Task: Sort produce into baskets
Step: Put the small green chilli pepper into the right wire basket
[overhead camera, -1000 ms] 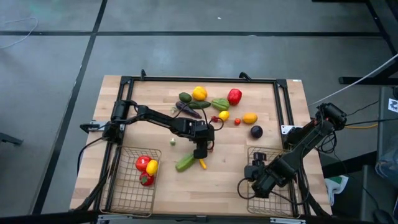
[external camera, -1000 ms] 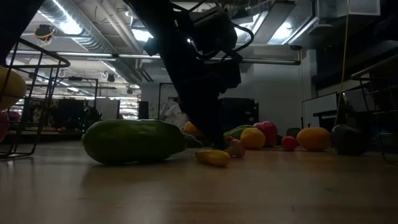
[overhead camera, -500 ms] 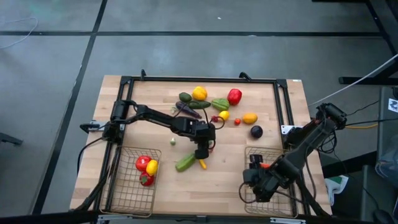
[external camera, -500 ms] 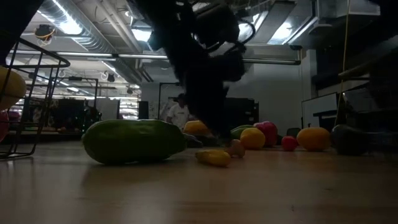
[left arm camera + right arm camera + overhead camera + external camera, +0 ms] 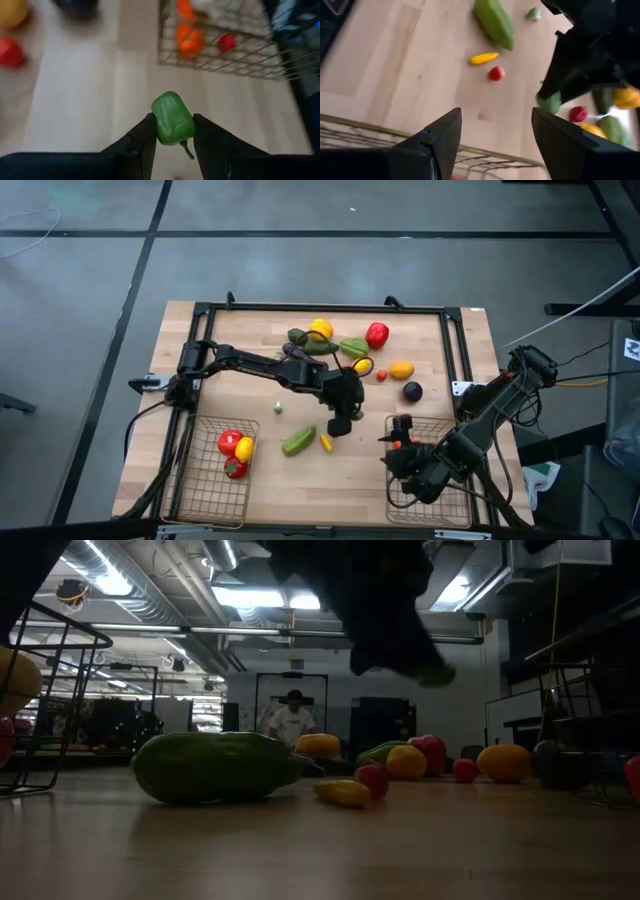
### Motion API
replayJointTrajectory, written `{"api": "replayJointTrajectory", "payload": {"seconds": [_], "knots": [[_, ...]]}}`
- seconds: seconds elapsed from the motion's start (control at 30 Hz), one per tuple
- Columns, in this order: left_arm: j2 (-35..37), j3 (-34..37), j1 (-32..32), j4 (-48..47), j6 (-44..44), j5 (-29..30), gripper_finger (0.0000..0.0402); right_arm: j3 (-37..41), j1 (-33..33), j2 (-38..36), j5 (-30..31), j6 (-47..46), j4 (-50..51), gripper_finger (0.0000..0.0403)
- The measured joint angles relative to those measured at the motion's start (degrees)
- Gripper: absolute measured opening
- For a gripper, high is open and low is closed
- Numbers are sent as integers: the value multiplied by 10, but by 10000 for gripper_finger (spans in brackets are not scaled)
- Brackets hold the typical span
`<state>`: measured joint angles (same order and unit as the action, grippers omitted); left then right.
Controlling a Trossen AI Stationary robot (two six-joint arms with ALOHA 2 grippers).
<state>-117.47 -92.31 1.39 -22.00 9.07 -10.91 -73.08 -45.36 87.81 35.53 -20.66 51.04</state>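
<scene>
My left gripper (image 5: pixel 340 424) hangs above the middle of the table, shut on a small green pepper (image 5: pixel 172 116). Below it, a green cucumber (image 5: pixel 298 441), a small yellow piece (image 5: pixel 326 443) and a tiny red piece (image 5: pixel 495 73) lie on the wood. More produce (image 5: pixel 352 348) lies in a cluster toward the far edge. My right gripper (image 5: pixel 495 145) stands open over the far left corner of the right basket (image 5: pixel 432 478), holding nothing. The left basket (image 5: pixel 212 470) holds red and yellow pieces. My left gripper pinches the green pepper's two sides (image 5: pixel 161 125) between its two fingers, which slant down from the table's left. The stalk end points back toward the wrist. The pepper is lifted clear of the table.
The right basket holds orange and red pieces (image 5: pixel 189 41). A dark purple piece (image 5: pixel 412 391) and an orange-yellow one (image 5: pixel 401 369) lie between the two arms. A small pale piece (image 5: pixel 277 408) lies left of the cucumber. A person (image 5: pixel 292 720) stands far behind the table.
My left gripper has risen from the table beside the cucumber, carrying the green pepper up and toward the right edge. A tiny red piece now shows where it stood. My right gripper has risen a little over the right basket and rolled about its own axis.
</scene>
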Motion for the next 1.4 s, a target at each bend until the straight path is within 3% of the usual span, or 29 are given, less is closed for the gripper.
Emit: {"api": "replayJointTrajectory", "payload": {"seconds": [0.17,0.43,0.67,1.17,1.4], "knots": [[0,-38,0,0,0,-72,116,0,0,0,49,47,0,239],[0,-80,3,9,13,-171,116,0,0,0,78,64,-5,239],[0,-81,14,52,46,-196,116,0,0,0,128,94,-20,239],[0,-81,37,99,87,-202,116,0,0,0,132,174,-107,237],[0,-81,40,103,90,-202,116,0,0,0,129,186,-110,185]]}}
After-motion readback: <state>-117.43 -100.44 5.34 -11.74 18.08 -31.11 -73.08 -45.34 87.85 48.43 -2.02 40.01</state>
